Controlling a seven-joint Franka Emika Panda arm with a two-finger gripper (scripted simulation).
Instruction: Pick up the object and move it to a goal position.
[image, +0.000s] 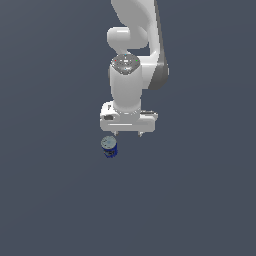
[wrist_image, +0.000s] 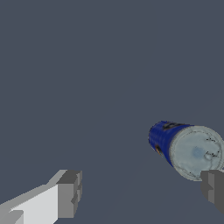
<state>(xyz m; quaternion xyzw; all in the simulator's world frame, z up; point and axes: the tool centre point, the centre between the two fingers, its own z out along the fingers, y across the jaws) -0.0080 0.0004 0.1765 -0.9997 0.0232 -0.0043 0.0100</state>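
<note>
The arm reaches down from the upper part of the exterior view, with its white gripper (image: 128, 134) pointing straight down at the plain dark grey worktop (image: 200, 200). The jaws are spread wide and grasp nothing; two short grey fingertips (image: 140, 134) protrude below the white gripper body.

The can (image: 109, 146) stands upright on the worktop, just below the gripper and offset toward the exterior view's left. It lies roughly under the fingertip on that side, not centred between the two. The can has a dark blue label and a grey metallic top, and is narrower than the gripper body.

In the wrist view, the can (wrist_image: 186, 148) appears with its round grey top facing the camera and the blue side wall receding behind it. One grey fingertip (wrist_image: 213, 187) sits close beside the rim of the can's top; whether it touches the can cannot be determined. The other fingertip (wrist_image: 69, 193) is well apart from the can, with bare worktop (wrist_image: 87, 65) between them.
</note>
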